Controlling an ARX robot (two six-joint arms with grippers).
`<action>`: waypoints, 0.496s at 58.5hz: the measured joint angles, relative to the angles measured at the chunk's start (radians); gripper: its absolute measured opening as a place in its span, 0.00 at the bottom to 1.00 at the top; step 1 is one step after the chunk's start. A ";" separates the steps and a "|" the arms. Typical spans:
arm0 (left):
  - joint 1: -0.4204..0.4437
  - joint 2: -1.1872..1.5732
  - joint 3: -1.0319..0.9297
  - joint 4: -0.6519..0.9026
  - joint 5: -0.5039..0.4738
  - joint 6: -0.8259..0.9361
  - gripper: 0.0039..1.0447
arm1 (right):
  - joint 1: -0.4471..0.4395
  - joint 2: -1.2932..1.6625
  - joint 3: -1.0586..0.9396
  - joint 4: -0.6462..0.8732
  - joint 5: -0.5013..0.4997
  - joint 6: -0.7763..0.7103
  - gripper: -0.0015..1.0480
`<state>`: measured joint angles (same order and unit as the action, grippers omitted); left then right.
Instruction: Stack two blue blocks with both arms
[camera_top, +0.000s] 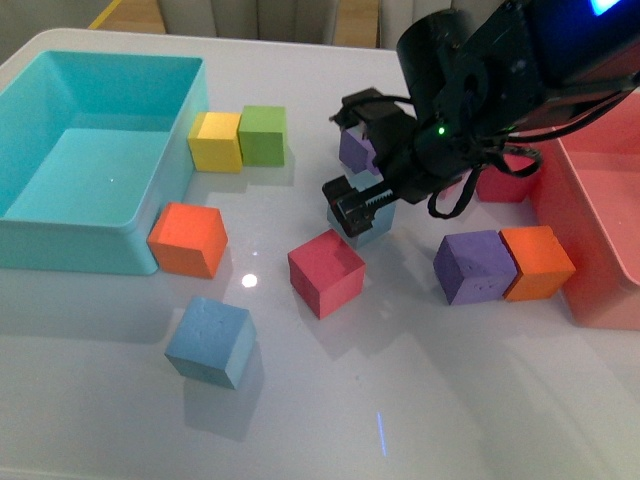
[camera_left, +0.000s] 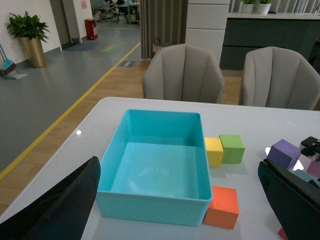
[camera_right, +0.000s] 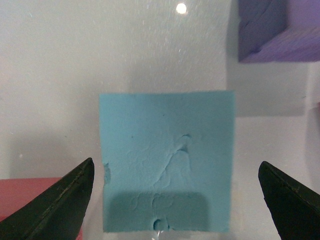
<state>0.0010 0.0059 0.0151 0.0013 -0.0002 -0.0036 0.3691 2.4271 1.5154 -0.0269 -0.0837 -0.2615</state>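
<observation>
One light-blue block (camera_top: 210, 342) lies alone near the front of the white table. The other blue block (camera_top: 368, 226) sits at the middle, mostly hidden under my right arm. My right gripper (camera_top: 346, 160) hangs open just above it. In the right wrist view this block (camera_right: 167, 160) fills the space between the two black fingertips (camera_right: 60, 205), which stand wide on either side without touching it. My left gripper (camera_left: 177, 210) is open and empty, raised over the table's left side, with the turquoise bin (camera_left: 150, 200) ahead of it. The left arm is out of the front view.
The turquoise bin (camera_top: 60, 250) stands at the left and a pink bin (camera_top: 600, 200) at the right. Around the middle lie orange (camera_top: 188, 240), red (camera_top: 325, 272), yellow (camera_top: 216, 140), green (camera_top: 263, 134), purple (camera_top: 473, 266) and a second orange (camera_top: 537, 262) cube. Another purple cube (camera_top: 352, 150) lies beside the right gripper.
</observation>
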 joint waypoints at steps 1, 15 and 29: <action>0.000 0.000 0.000 0.000 0.000 0.000 0.92 | -0.002 -0.009 -0.006 0.006 -0.003 0.001 0.91; 0.000 0.000 0.000 0.000 0.000 0.000 0.92 | -0.038 -0.271 -0.201 0.198 -0.055 0.046 0.91; 0.000 0.000 0.000 0.000 0.000 0.000 0.92 | -0.165 -0.605 -0.513 0.402 -0.151 0.129 0.91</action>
<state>0.0010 0.0059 0.0151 0.0013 -0.0002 -0.0036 0.2043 1.8221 1.0027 0.3752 -0.2352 -0.1329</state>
